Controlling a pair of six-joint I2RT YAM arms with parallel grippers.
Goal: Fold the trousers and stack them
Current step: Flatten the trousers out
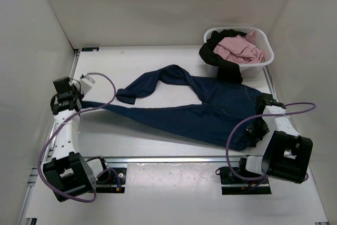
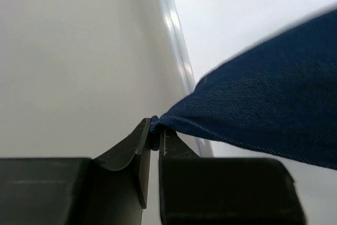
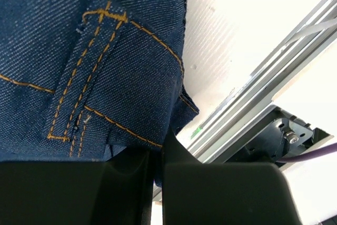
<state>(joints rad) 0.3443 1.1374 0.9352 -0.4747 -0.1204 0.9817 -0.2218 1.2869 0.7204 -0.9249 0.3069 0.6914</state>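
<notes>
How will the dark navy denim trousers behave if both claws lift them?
Likely floppy: the dark navy denim trousers lie rumpled, one leg curled back. Probably they'd sag between the left claw, pinching a leg hem, and the right claw at the waistband. Thick stitched denim suggests some weight, little slip.

Bright, even overhead light with soft shadows; wrist views blur close up.

My left arm (image 1: 65, 130) reaches from its base toward 12 o'clock, its end turned to 3 o'clock, and my left gripper (image 1: 83, 101) pinches the navy trousers (image 1: 210, 114), jaws pressed together. My right arm (image 1: 287, 154) folds short toward 10 o'clock, and my right gripper (image 1: 258, 128) is clamped on the same pair.
</notes>
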